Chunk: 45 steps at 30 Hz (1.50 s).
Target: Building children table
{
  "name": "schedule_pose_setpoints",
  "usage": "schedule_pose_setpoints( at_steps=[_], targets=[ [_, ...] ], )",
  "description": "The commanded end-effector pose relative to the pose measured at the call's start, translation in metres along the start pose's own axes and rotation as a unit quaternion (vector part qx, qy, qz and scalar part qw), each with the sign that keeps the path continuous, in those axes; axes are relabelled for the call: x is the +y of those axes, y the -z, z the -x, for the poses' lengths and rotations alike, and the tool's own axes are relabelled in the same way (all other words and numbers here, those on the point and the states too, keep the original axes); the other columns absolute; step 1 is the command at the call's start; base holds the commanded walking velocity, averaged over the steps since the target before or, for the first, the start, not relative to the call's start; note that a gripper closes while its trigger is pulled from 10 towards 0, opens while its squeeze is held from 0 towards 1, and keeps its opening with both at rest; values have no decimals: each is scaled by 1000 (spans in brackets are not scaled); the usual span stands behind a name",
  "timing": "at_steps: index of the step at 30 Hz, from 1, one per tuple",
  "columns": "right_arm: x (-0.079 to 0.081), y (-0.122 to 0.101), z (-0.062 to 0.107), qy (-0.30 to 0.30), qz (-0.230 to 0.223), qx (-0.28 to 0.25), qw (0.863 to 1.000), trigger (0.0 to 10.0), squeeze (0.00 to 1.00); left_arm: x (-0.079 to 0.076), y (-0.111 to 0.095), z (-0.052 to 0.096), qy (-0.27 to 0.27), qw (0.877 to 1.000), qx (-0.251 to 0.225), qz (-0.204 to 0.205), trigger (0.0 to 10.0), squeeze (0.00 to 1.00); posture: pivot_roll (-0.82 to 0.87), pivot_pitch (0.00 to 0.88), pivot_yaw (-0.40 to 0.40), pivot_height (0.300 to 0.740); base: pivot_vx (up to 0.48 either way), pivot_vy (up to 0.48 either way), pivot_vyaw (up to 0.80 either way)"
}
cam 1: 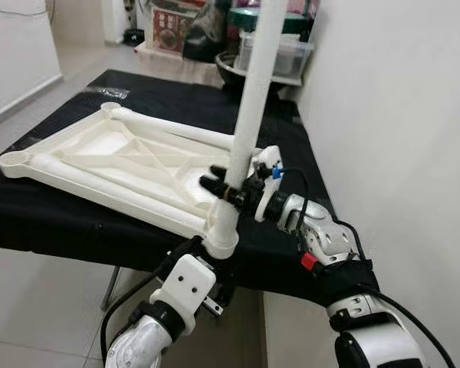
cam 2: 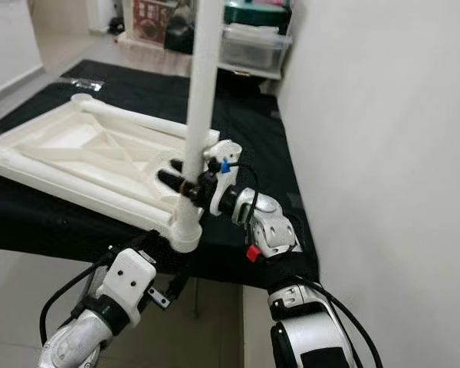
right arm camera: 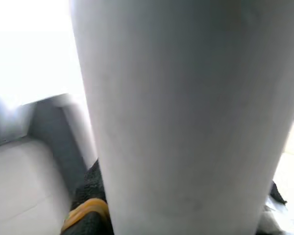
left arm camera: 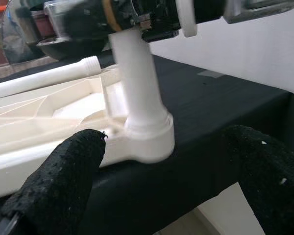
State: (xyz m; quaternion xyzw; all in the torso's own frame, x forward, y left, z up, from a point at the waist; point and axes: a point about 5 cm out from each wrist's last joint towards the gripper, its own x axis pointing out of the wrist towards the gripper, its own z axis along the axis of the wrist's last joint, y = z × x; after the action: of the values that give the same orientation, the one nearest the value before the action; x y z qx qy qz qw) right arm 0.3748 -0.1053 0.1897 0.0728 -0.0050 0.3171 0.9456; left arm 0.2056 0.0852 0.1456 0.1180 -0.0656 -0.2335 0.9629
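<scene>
- Left eye view: the white table top (cam 1: 100, 161) lies upside down on a black cloth (cam 1: 307, 165), its near corner socket (cam 1: 222, 238) at the cloth's front edge.
- One white table leg (cam 1: 249, 107) stands in that socket, its long axis nearly upright, leaning slightly away from the robot.
- Right gripper (cam 1: 218, 186): fingers closed around the leg low down, just above the socket; the arm reaches in from the right, across the cloth.
- Left gripper (left arm camera: 157, 181): spread wide and holding nothing, below and in front of the socket, off the cloth edge; in the left wrist view its two fingertips (left arm camera: 71, 166) stand either side of the socket without touching it.
- Two spare legs (cam 1: 176, 132) lie flat on the top's underside, one along the near edge, the other behind.
- Judgement: seating depends on the leg's axis matching the socket; the right gripper already holds it and the left is nearest to steady the corner.
</scene>
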Motion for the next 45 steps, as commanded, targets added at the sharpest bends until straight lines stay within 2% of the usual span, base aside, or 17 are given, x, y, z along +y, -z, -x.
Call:
schedule_pose_setpoints(
  at_steps=[1, 4, 5, 7, 9, 12, 13, 16, 17, 18, 20, 21, 28, 30, 42, 44, 45],
  targets=[
    [-14, -7, 4, 52, -3, -9, 999, 0, 0, -2, 4, 0, 8, 1000, 6, -2, 10000, 0, 98, 22, -165, 740, 0, 0, 0],
    [-31, -3, 12, 175, -10, -6, 985, 0, 0, -2, 4, 0, 8, 1000, 6, -2, 10000, 0, 95, 23, -161, 740, 0, 0, 0],
    [-46, 2, 23, 291, -20, -2, 957, 0, 0, -2, 4, 0, 8, 1000, 5, -1, 10000, 0, 98, 24, -163, 740, 0, 0, 0],
    [-46, 2, 23, 291, -20, -2, 957, 0, 0, -2, 4, 0, 8, 1000, 5, -1, 10000, 0, 98, 24, -163, 740, 0, 0, 0],
    [-46, 19, 41, 436, -37, 6, 899, 0, 0, -3, 4, 0, 8, 1000, 6, 0, 10000, 0, 97, 24, -163, 740, 0, 0, 0],
    [-38, 22, 41, 453, -45, 2, 890, 0, 0, -3, 4, 0, 8, 1000, 6, 0, 10000, 0, 98, 22, -166, 740, 0, 0, 0],
    [-30, 23, 37, 447, -54, -6, 893, 4314, 0, -4, 4, -1, 8, 1000, 6, 0, 10000, 0, 98, 24, -167, 740, 0, 0, 0],
    [-24, 22, 33, 438, -60, -12, 897, 4314, 0, -4, 4, -1, 7, 1000, 6, 0, 10000, 0, 98, 24, -167, 740, 0, 0, 0],
    [-20, 19, 28, 423, -64, -25, 903, 10000, 0, -4, 4, -1, 7, 1000, 6, 0, 10000, 0, 98, 24, -166, 740, 0, 0, 0],
    [-16, 13, 23, 399, -58, -48, 914, 10000, 1000, -3, 5, -1, 7, 1000, 6, 0, 10000, 0, 97, 24, -167, 740, 0, 0, 0],
    [-14, 2, 17, 366, -50, -77, 926, 10000, 1000, -3, 5, -1, 7, 1000, 6, 0, 10000, 0, 95, 22, -166, 740, 0, 0, 0],
    [-12, -7, 11, 322, -57, -98, 940, 10000, 0, -3, 5, -1, 7, 1000, 6, 0, 10000, 0, 94, 23, -167, 740, 0, 0, 0],
    [-5, -26, 4, 141, -57, -124, 981, 10000, 0, -3, 5, -1, 7, 1000, 6, 0, 10000, 0, 95, 20, -168, 740, 0, 0, 0],
    [4, -30, 8, 4, -49, -99, 994, 10000, 0, -3, 5, -1, 6, 1000, 6, 1, 10000, 0, 93, 22, -169, 740, 0, 0, 0],
    [31, -14, 28, -287, -14, 24, 957, 10000, 0, -3, 4, -1, 7, 1000, 6, 0, 10000, 0, 102, 22, -169, 740, 0, 0, 0],
    [32, -14, 25, -290, -10, 20, 957, 7961, 0, -3, 4, 0, 7, 1000, 5, 1, 10000, 0, 105, 21, -171, 740, 0, 0, 0],
    [32, -12, 18, -267, 4, 16, 964, 0, 0, -3, 4, 0, 7, 1000, 6, 0, 10000, 0, 105, 22, -172, 740, 0, 0, 0]
  ],
)
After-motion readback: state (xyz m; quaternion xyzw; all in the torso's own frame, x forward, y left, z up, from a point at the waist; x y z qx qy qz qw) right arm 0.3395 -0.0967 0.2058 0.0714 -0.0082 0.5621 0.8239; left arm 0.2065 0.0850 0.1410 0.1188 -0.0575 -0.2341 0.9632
